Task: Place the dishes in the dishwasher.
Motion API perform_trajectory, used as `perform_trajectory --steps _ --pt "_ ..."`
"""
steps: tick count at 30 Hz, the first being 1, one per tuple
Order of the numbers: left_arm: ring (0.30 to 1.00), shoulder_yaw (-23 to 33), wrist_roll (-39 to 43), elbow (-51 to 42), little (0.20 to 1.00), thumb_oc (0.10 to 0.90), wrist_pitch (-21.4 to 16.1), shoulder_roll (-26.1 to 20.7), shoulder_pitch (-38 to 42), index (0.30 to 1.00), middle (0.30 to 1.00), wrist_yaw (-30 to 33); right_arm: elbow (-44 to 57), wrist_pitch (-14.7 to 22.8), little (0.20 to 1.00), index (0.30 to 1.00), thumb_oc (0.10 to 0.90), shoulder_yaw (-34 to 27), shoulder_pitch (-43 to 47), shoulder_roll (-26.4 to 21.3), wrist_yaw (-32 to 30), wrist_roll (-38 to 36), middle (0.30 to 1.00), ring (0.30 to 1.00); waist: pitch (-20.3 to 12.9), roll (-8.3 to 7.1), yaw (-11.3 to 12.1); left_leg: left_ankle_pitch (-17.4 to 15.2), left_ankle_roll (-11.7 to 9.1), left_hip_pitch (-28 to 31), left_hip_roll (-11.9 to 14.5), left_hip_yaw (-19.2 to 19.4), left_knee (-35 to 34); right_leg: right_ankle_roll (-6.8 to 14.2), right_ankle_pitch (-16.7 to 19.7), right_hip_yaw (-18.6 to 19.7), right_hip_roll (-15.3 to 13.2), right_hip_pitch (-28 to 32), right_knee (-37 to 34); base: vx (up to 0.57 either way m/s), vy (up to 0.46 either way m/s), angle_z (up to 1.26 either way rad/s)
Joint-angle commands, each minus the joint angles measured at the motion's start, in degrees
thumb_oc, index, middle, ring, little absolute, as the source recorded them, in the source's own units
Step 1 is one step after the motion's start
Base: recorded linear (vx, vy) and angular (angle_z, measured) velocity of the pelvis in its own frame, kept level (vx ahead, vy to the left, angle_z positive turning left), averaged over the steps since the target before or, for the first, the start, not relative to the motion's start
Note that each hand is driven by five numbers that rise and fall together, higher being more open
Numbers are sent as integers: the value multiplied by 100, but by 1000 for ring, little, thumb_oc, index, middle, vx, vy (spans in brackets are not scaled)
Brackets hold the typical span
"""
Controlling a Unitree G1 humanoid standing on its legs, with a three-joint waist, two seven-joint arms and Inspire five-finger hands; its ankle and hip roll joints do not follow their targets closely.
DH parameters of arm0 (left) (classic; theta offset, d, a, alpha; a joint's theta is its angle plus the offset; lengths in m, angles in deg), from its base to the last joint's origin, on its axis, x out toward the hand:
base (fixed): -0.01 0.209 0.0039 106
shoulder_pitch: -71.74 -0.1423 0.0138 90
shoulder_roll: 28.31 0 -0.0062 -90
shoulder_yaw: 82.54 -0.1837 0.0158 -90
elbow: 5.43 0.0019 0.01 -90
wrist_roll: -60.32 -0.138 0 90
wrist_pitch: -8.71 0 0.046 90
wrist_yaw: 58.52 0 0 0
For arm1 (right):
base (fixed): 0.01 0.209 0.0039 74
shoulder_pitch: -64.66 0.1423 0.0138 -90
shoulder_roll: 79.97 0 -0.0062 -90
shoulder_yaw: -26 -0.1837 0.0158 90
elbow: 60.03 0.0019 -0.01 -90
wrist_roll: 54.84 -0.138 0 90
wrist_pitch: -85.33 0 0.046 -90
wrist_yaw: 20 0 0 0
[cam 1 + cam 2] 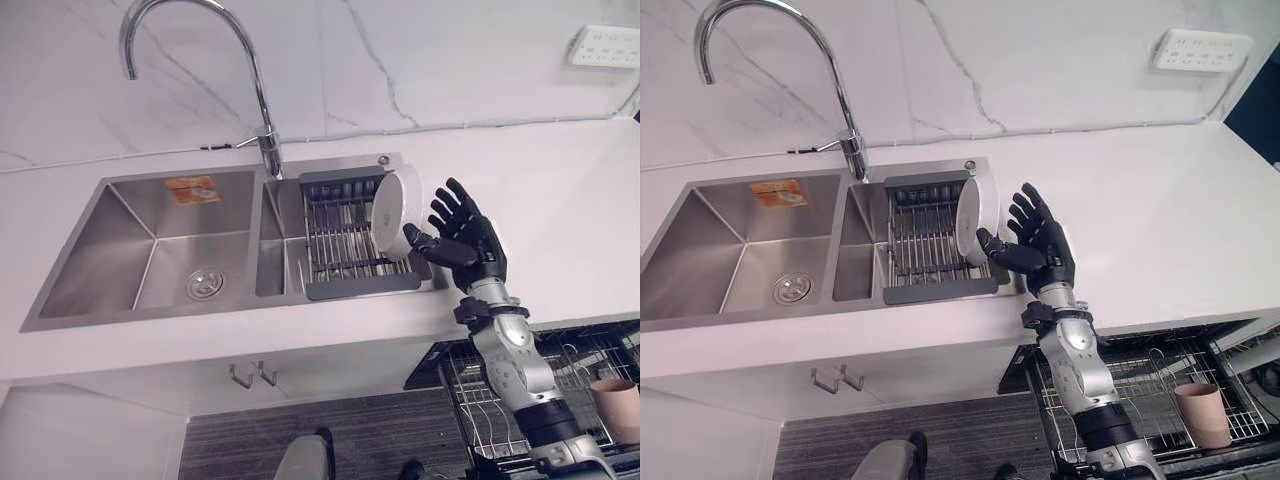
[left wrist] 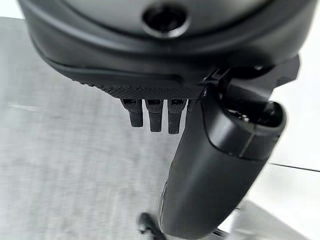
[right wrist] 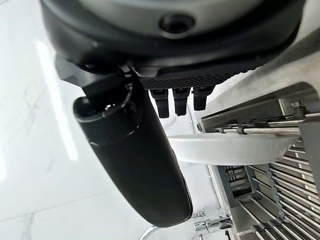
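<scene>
A: White plate (image 1: 392,212), one item, stood on edge at the right end of the drying rack (image 1: 345,240) inside the sink (image 1: 150,235); wires kept it upright

B: Right hand (image 1: 1040,243)?

A: Fingers spread wide, thumb reaching toward the plate's lower rim, holding nothing; likely set to pinch the rim

B: Left hand (image 2: 165,75)?

A: Moving over the floor, fingers relaxed

B: Surroundings?

A: Faucet (image 1: 262,140) behind the rack; dishwasher basket (image 1: 1150,400) pulled out below the counter (image 1: 1160,200), one brown cup (image 1: 1203,415) in it. Counter edge stood between plate and basket, so a lift over it seemed needed
</scene>
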Motion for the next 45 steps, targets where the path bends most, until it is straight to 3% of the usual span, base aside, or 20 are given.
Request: perform_trajectory --steps 1,16,18,21,22,23,24,27,29,33,34,38,39,40,45 --pt "900 -362 -138 19 900 800 -50 -79 -35 900 900 -11 198 668 900 900 800 -370 815 116 137 -43 900 900 -19 -139 76 -17 -134 -273 -120 7 -361 261 -792 94 132 941 -177 18 -6 7" --pt "900 -421 -122 82 900 800 -66 -124 -26 900 900 -7 -178 546 900 900 800 -262 1200 218 44 -71 900 900 3 -88 213 35 -142 -338 -173 -108 -361 244 -817 30 125 1005 -177 11 -3 2" --pt "900 -428 -123 95 900 800 -83 -127 -42 900 900 -7 -266 502 900 900 800 -250 1246 207 -13 -100 900 900 7 -135 237 -87 -200 -273 -227 -165 -361 268 -938 90 98 1084 -177 109 -34 10" --pt "900 -438 -126 93 900 800 -99 -133 -50 900 900 -4 -340 419 900 900 800 -246 1301 212 -120 -30 900 900 23 -75 272 52 -142 -345 -194 -136 -361 243 -827 -7 115 1050 -177 -30 25 13" --pt "900 -450 -106 90 900 800 -91 -137 -50 900 900 -2 -362 393 512 512 541 -243 1318 206 -132 16 512 512 27 -72 279 55 -143 -347 -194 -140 -361 243 -825 -12 113 1054 -177 12 -1 5" --pt "900 -447 -105 90 900 800 -81 -136 -54 900 900 -1 -371 353 309 309 406 -237 1330 192 -138 39 309 309 19 -125 278 -71 -199 -293 -239 -185 -361 269 -937 68 95 1106 -177 16 -1 5" --pt "900 -447 -112 87 900 800 -90 -142 -53 900 900 -1 -385 303 300 300 400 -236 1353 186 -145 74 300 300 34 -71 293 66 -144 -358 -199 -147 -361 242 -823 -19 114 1060 -177 14 -2 7" --pt "900 -446 -117 77 900 800 -89 -152 -44 900 900 8 -431 171 300 300 400 -188 1439 148 -194 173 300 300 49 -72 319 78 -144 -376 -206 -161 -361 241 -822 -33 114 1064 -177 -19 9 3" --pt "900 -450 -117 94 900 800 -104 -158 -49 900 900 6 -485 122 300 300 400 -156 1485 117 -192 195 300 300 48 -129 328 -47 -200 -324 -254 -210 -361 266 -938 43 95 1122 -177 92 -36 0" --pt "900 -454 -148 95 900 800 -121 -174 -43 900 900 6 -576 70 300 300 400 -134 1592 79 -231 185 300 300 64 -77 371 90 -142 -395 -228 -191 -361 244 -825 -60 111 1086 -177 13 2 4" --pt "900 -458 -148 105 900 800 -126 -173 -47 900 900 4 -584 76 300 300 400 -120 1599 77 -246 182 300 300 58 -133 367 -37 -197 -339 -273 -232 -361 269 -935 23 92 1136 -177 0 0 0" --pt "900 -461 -158 89 900 800 -104 -173 -34 900 900 1 -600 150 300 300 400 -106 1615 82 -391 277 300 300 62 -136 370 -34 -195 -341 -270 -234 -361 268 -933 14 93 1136 -177 7 5 5" --pt "900 -465 -161 78 900 800 -100 -176 -28 900 900 2 -598 165 300 300 400 -113 1614 84 -415 294 300 300 71 -81 377 95 -138 -401 -228 -194 -361 244 -820 -69 113 1087 -177 0 0 0" --pt "900 -469 -167 77 900 800 -98 -171 -29 900 900 0 -597 207 300 300 400 -113 1607 76 -459 332 300 300 68 -137 369 -33 -192 -344 -271 -232 -361 270 -931 16 95 1134 -177 0 0 0" --pt "900 -455 -148 71 900 800 -107 -149 -26 900 900 7 -487 520 300 300 400 -144 1533 98 -576 407 300 300 74 -142 345 -45 -183 -333 -260 -216 -361 272 -923 35 105 1113 -177 -16 -7 0"
